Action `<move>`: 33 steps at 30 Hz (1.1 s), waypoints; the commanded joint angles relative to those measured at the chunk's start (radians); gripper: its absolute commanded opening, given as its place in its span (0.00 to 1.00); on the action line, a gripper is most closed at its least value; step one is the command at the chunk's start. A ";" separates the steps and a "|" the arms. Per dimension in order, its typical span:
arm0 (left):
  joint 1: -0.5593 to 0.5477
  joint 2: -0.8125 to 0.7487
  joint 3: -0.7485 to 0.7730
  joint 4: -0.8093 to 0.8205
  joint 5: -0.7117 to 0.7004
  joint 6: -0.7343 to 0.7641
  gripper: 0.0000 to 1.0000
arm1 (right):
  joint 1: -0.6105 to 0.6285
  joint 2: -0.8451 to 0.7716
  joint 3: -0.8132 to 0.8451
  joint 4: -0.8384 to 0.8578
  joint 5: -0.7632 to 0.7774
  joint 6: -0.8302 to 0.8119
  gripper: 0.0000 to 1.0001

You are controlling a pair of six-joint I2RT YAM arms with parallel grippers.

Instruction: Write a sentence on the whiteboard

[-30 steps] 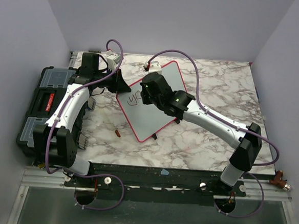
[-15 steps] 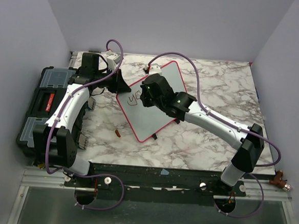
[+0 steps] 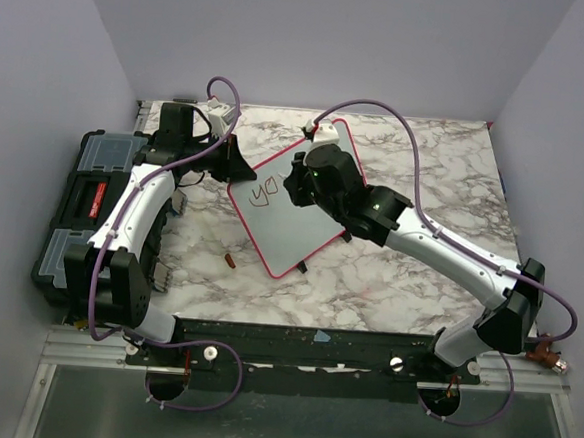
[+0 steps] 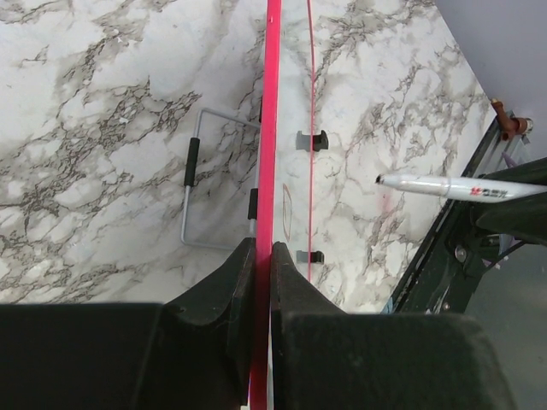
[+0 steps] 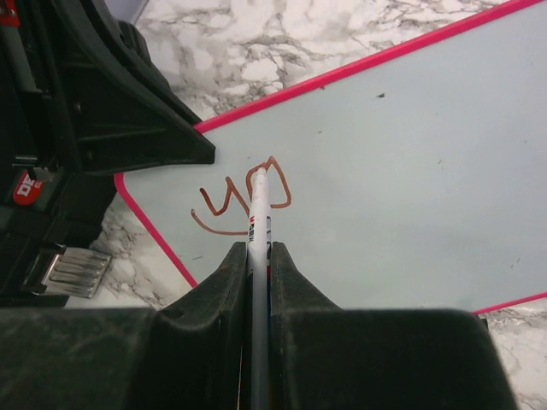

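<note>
NEAR: small reddish piece (image 3: 229, 261), perhaps a cap, loose on the marble tabletop (image 3: 426, 168) at the whiteboard's (image 3: 282, 240) 7 o'clock | MID: right hand (image 5: 259, 256) clamps a marker (image 5: 259, 209), tip lifted off the second of two brown letters (image 5: 244, 198) | FAR: left hand (image 4: 263, 249) pinches the board's pink frame at 10 o'clock | STATUS: sentence barely begun, most of the board blank.

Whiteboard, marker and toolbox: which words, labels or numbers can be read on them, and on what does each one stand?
"yo": handwritten in brown-red ink on the whiteboard.
Red print on the marker: too blurred to read.
Red label on the toolbox: too small to read.
No other text shows in any view.
</note>
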 commanded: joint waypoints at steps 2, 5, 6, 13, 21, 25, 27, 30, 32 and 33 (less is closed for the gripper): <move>-0.003 -0.040 -0.001 0.039 -0.027 0.022 0.00 | -0.031 -0.021 -0.027 0.036 0.058 0.002 0.01; -0.003 -0.044 -0.002 0.040 -0.046 0.021 0.00 | -0.052 -0.015 -0.025 0.036 0.045 0.001 0.01; -0.003 -0.044 -0.002 0.038 -0.054 0.023 0.00 | -0.056 -0.012 -0.024 0.035 0.041 0.001 0.01; -0.003 -0.055 -0.001 0.032 -0.075 0.036 0.00 | -0.065 0.028 -0.022 0.042 -0.031 -0.010 0.01; -0.003 -0.057 -0.001 0.036 -0.064 0.036 0.00 | -0.066 0.058 -0.003 0.054 -0.070 -0.017 0.01; -0.004 -0.059 -0.003 0.037 -0.064 0.038 0.00 | -0.065 0.073 0.013 0.054 -0.070 -0.021 0.01; -0.003 -0.061 -0.005 0.039 -0.066 0.037 0.00 | -0.066 0.081 0.019 0.053 -0.065 -0.023 0.01; -0.003 -0.060 -0.005 0.038 -0.067 0.037 0.00 | -0.068 0.091 0.022 0.056 -0.063 -0.026 0.01; -0.003 -0.060 -0.005 0.039 -0.067 0.038 0.00 | -0.068 0.096 0.020 0.058 -0.066 -0.025 0.01; -0.004 -0.060 -0.005 0.038 -0.067 0.038 0.00 | -0.068 0.097 0.016 0.059 -0.067 -0.025 0.01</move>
